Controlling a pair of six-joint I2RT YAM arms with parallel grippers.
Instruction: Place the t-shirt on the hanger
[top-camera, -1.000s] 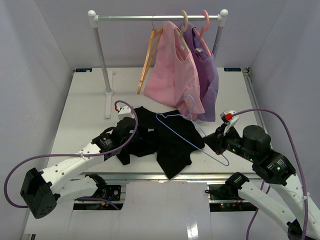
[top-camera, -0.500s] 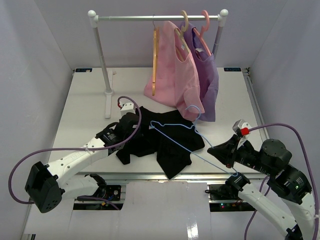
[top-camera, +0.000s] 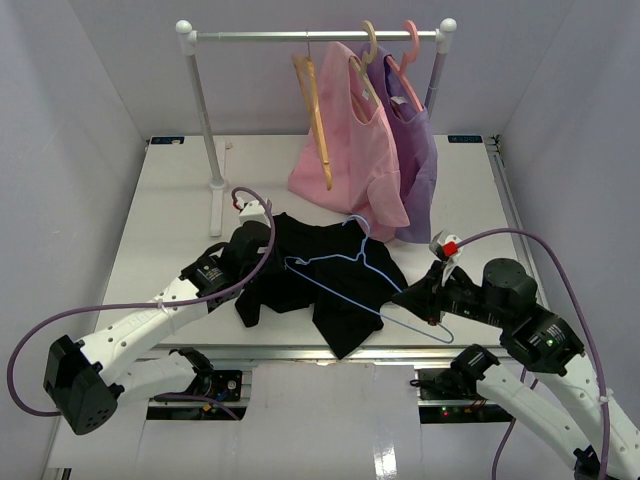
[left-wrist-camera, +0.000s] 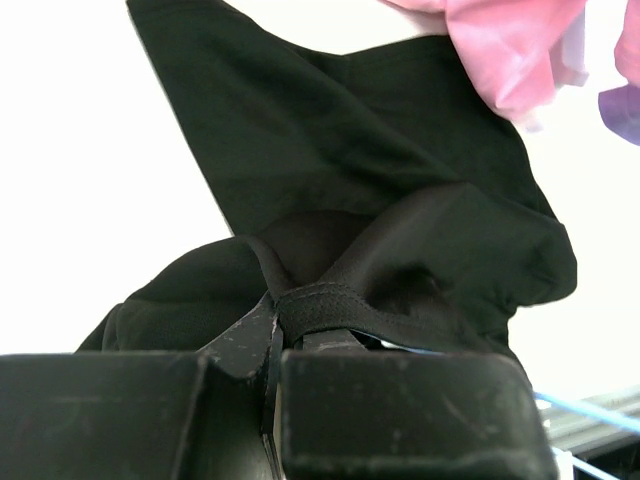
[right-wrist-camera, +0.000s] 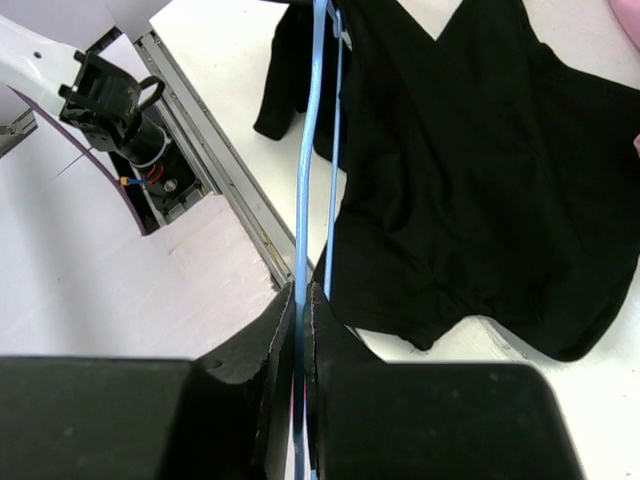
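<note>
The black t-shirt lies crumpled near the table's front edge. My left gripper is shut on a stitched edge band of the t-shirt, which bunches up between its jaws. The thin light-blue hanger hangs slanted just over the shirt, hook toward the back. My right gripper is shut on the hanger's wire at its right end. In the right wrist view the hanger runs straight out from that gripper, along the left edge of the t-shirt.
A clothes rail stands at the back on a post. It carries a bare tan-orange hanger, a pink garment and a purple garment. The pink garment hangs just behind the t-shirt. The table's metal front edge is close.
My right gripper has carried the hanger to the left, so its far end now reaches further over the shirt. The tan-orange hanger on the rail has swung. My left gripper keeps its hold.
</note>
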